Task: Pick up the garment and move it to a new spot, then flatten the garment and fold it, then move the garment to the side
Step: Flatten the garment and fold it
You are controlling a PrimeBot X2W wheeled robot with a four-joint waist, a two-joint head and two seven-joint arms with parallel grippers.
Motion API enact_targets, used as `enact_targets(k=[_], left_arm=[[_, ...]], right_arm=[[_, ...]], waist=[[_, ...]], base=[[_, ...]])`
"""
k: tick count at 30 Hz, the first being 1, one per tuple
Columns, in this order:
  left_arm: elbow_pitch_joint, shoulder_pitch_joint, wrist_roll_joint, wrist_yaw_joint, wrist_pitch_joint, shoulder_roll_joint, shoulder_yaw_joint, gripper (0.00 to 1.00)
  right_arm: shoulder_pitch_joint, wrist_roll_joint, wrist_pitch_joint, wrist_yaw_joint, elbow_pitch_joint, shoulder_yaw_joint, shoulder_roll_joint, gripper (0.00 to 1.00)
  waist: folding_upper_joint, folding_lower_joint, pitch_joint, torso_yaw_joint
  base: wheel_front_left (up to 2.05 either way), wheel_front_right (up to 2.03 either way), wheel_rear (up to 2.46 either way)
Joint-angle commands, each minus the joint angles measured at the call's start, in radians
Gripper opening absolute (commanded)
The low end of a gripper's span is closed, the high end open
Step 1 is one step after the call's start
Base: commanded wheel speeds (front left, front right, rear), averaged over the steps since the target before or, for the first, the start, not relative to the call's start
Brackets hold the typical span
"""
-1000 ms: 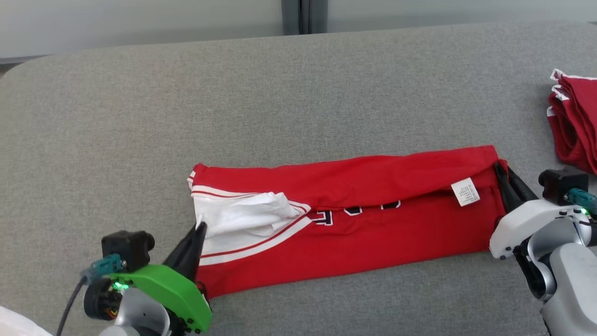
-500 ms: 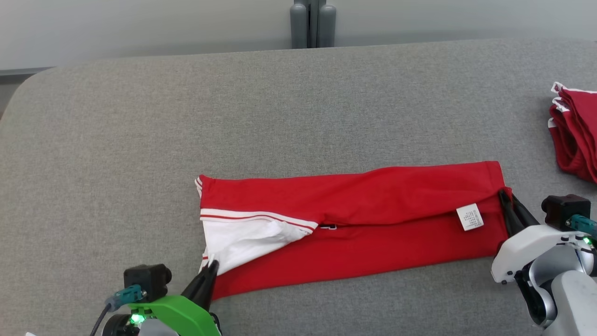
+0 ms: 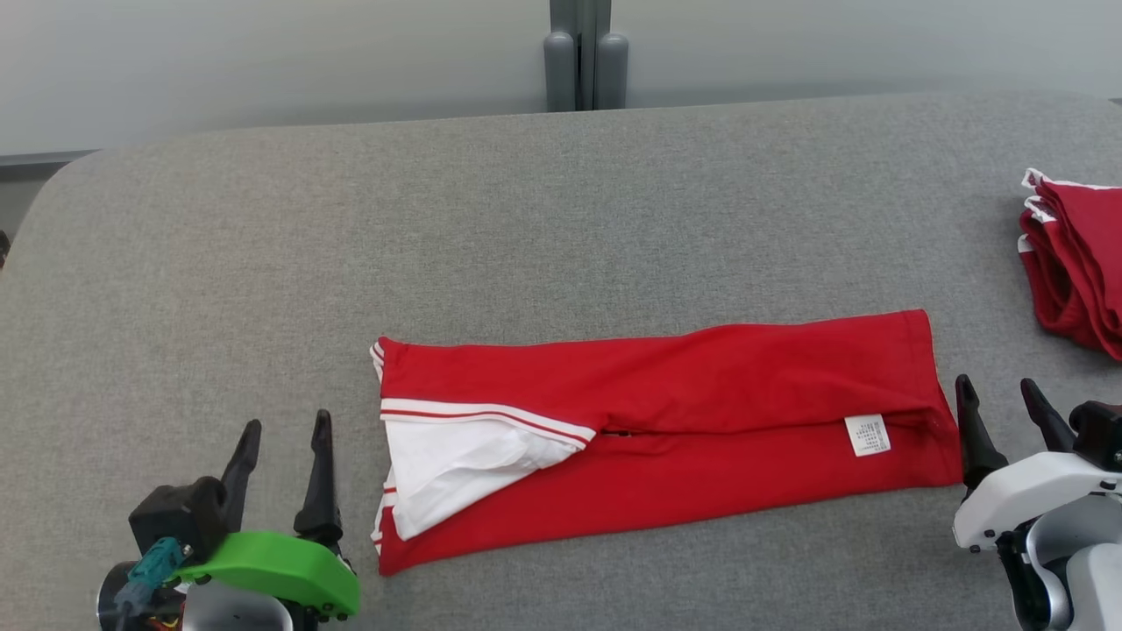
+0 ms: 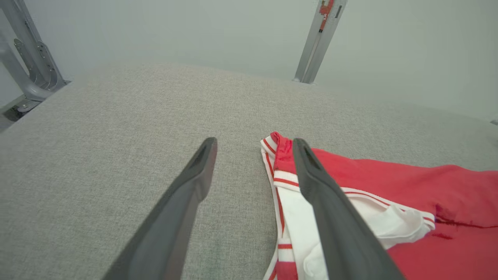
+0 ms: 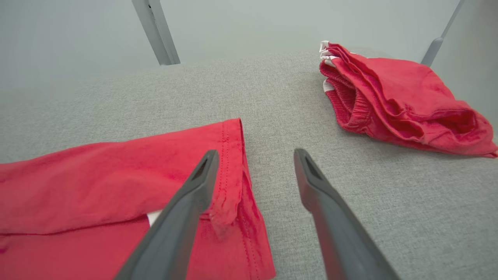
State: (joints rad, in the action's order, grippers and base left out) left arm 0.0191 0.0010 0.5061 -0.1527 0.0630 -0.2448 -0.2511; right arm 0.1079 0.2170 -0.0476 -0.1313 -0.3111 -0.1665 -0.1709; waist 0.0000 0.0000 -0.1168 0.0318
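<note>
The garment (image 3: 666,421) is red with white trim and lies folded into a long band across the middle of the grey table (image 3: 526,219). A white inner panel shows at its left end and a small white label near its right end. My left gripper (image 3: 285,429) stands open just left of the garment's left end, touching nothing; its wrist view shows the trimmed end of the garment (image 4: 389,202) beside the right finger. My right gripper (image 3: 999,394) stands open just right of the garment's right hem, empty; the garment's hem (image 5: 229,171) lies by its left finger.
A second red garment (image 3: 1074,258) lies bunched in a pile at the table's right edge, also the pile (image 5: 393,105) in the right wrist view. A grey post (image 3: 578,53) stands behind the table's far edge. The table's far-left corner is rounded.
Both grippers have let go of the garment's ends, opened and drawn back outward. The upper layer now lies flat over the lower one. The camera has tilted slightly.
</note>
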Motion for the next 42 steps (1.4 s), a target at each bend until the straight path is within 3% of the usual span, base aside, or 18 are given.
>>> enact_targets(k=[1,6,12,22,23,24,27,34,42], left_arm=[[0.003,-0.021,-0.013,-0.013,0.016,-0.006,0.008,1.0],[0.023,-0.044,-0.04,-0.042,0.053,0.013,0.003,1.0],[0.045,-0.067,-0.043,-0.036,0.062,0.024,-0.01,1.0],[0.068,-0.078,-0.033,-0.043,0.074,0.021,-0.005,1.0],[0.069,-0.078,-0.032,-0.044,0.074,0.021,-0.004,1.0],[0.071,-0.079,-0.031,-0.043,0.074,0.02,-0.003,1.0],[0.074,-0.08,-0.027,-0.044,0.075,0.019,-0.004,1.0],[0.077,-0.081,-0.027,-0.046,0.071,0.015,-0.01,1.0],[0.08,-0.065,-0.024,-0.05,0.067,0.01,-0.015,1.0]], right_arm=[[-0.007,-0.005,0.012,0.001,0.014,-0.011,0.004,1.0],[0.029,-0.005,0.091,0.001,-0.005,-0.009,0.013,1.0],[0.092,-0.016,0.195,0.001,-0.128,0.033,-0.026,1.0],[0.17,0.013,0.248,0.001,-0.302,0.112,-0.07,0.99],[0.174,0.02,0.255,0.001,-0.315,0.118,-0.069,0.49],[0.178,0.03,0.266,0.001,-0.334,0.123,-0.067,0.33],[0.194,0.049,0.264,0.002,-0.37,0.132,-0.068,0.0],[0.23,0.078,0.187,0.002,-0.385,0.119,-0.105,0.0],[0.168,0.142,0.159,0.001,-0.31,0.049,-0.177,0.0]], waist=[[0.0,0.0,0.005,0.003],[0.0,0.0,0.007,0.013],[0.0,0.0,-0.003,0.033],[0.0,0.0,-0.012,0.064],[0.0,0.0,-0.012,0.064],[0.0,0.0,-0.012,0.063],[0.0,0.0,-0.013,0.058],[0.0,0.0,-0.011,0.024],[0.0,0.0,0.006,-0.014]], base=[[0.0,0.0,0.0],[0.0,0.0,0.0],[0.0,0.0,0.0],[0.0,0.0,0.0],[0.0,0.0,0.0],[0.0,0.0,0.0],[0.0,0.0,0.0],[0.0,0.0,0.0],[0.0,0.0,0.0]])
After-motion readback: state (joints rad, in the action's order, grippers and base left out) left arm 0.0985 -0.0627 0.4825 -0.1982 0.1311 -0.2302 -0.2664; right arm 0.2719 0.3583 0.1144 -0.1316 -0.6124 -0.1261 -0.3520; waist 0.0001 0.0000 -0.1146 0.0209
